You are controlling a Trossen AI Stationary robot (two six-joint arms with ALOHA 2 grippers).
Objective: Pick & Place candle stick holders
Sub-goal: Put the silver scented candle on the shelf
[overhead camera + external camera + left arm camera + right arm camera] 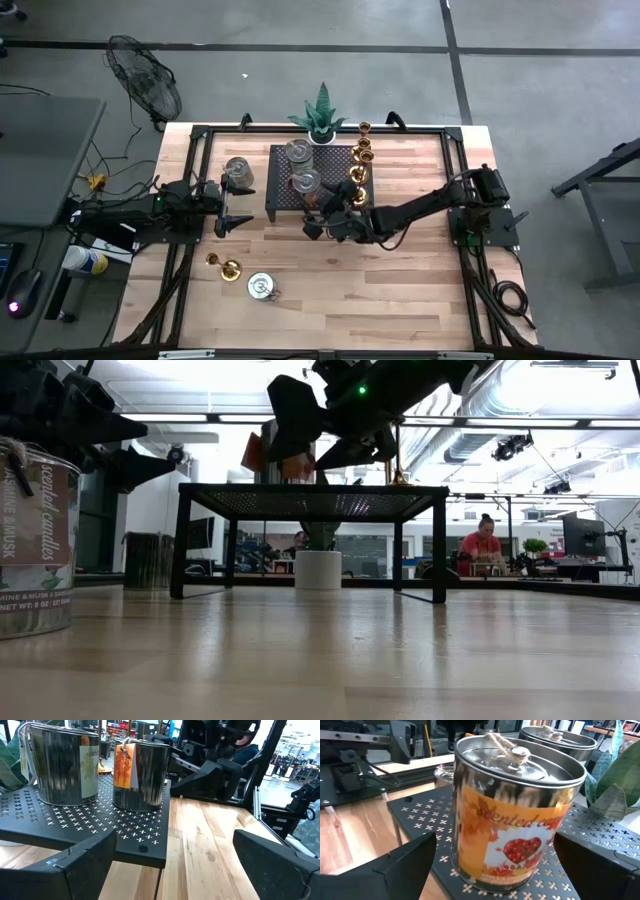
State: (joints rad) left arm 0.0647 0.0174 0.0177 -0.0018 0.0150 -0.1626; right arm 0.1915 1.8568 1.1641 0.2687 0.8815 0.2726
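The step in hand looks like a placing on the rack: the right hand [318,212] sits at the near edge of the black perforated rack [282,199], released, its fingers spread wide to either side of the silvery candle tin [512,815] with the autumn label, which stands upright on the rack's near corner with its lid on. Nothing is gripped any more — the fingers show clear of the tin's wall in the right wrist view. The next move, by my reading, calls for a gentle move of the open hand back away from the tin, leaving it on the rack, since a smooth round can may slip or tip. The right arm reaches in from 3 o'clock, stretched long and low across the table [400,290]. The left hand [232,208] waits at 9 o'clock, also released, pointing at the rack. A second tin [298,152] stands behind on the rack, brass holders [360,160] line its 3 o'clock side, and one more brass holder [229,267] and a tin [261,287] lie toward 7 o'clock.
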